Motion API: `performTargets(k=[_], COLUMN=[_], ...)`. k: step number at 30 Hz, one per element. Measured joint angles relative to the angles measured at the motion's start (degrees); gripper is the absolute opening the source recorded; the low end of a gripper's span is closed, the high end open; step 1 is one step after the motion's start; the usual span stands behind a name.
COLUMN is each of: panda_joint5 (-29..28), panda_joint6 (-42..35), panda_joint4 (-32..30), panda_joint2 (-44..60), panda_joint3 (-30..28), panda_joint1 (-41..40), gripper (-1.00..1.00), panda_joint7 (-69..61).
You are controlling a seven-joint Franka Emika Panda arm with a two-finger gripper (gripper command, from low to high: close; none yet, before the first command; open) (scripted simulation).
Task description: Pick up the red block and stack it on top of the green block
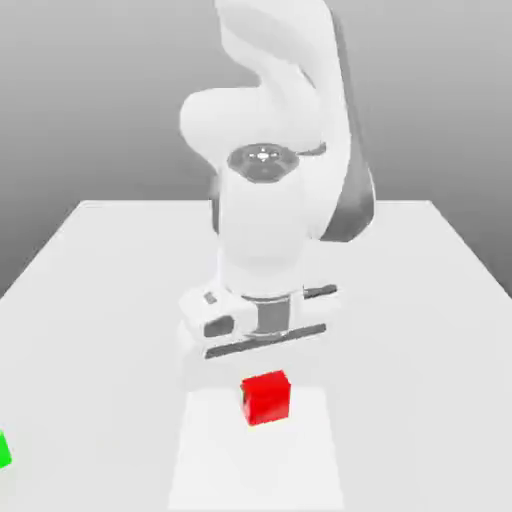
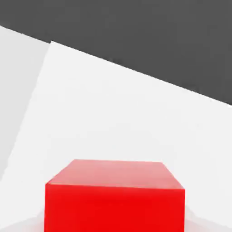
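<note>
Below the hand (image 1: pixel 262 352), red block (image 1: pixel 266 397) held between the fingers, above white surface (image 1: pixel 400 330). Green block (image 1: pixel 4 450) well apart, exterior view's left edge.

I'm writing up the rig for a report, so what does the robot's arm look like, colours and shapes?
The arm is glossy white, built from fat rounded segments. A dark grey panel runs down one side, and a round silvery-grey cap sits on top of one joint. Lower down, a grey metallic ring joins a wide, flat white hand block with dark trim. No cables are visible, but the round cap has small white marks.
</note>
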Motion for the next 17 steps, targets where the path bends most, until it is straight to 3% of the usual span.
performTargets(k=[10,13,14,17], panda_joint5=[7.05,11.59,12.43,12.43], panda_joint6=[-8.55,-5.05,-4.07,-4.07], panda_joint4=[17.32,20.47,20.76,20.76], panda_joint2=[9.71,16.80,18.14,18.14], panda_joint3=[-13.57,-12.78,-12.31,-12.31], panda_joint1=[-13.84,-17.67,-18.26,-18.26], gripper=[-1.00,-1.00,1.00,1.00], panda_joint7=[11.58,10.80,10.39,10.39])
